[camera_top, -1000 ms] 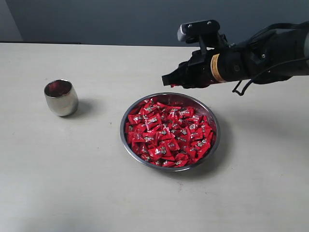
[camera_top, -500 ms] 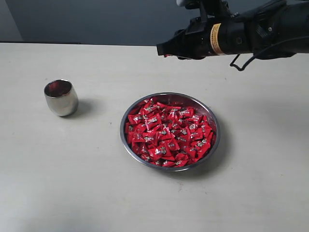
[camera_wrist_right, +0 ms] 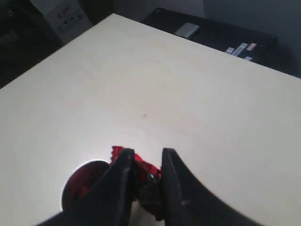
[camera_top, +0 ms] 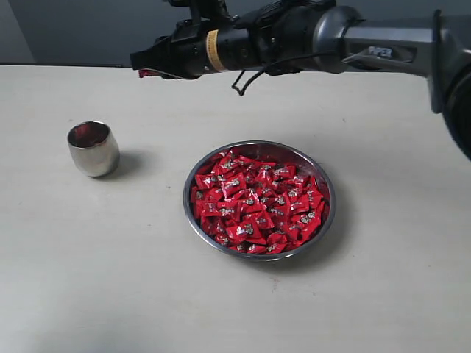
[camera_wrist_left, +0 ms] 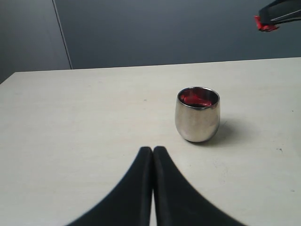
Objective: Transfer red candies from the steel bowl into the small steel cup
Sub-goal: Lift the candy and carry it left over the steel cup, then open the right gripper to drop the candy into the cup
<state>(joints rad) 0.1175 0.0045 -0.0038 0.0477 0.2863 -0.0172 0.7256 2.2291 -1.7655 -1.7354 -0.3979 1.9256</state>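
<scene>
I take this for a lab: bare pale desk (camera_top: 110, 294), grey wall (camera_top: 73, 29) behind the desk, labelled equipment boxes (camera_wrist_right: 63, 15) beyond it.

Left gripper (camera_wrist_left: 153, 149) jaws pressed together, well above the table (camera_wrist_left: 84, 117). Cup (camera_wrist_left: 197, 115) stands upright just ahead, red candies (camera_wrist_left: 194, 98) inside. Right gripper (camera_wrist_left: 264, 19) tip in the air beyond the cup, pinching one candy (camera_wrist_left: 265, 25).

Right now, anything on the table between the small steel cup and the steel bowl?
Nothing: the exterior view shows only bare table between the small steel cup and the steel bowl.
</scene>
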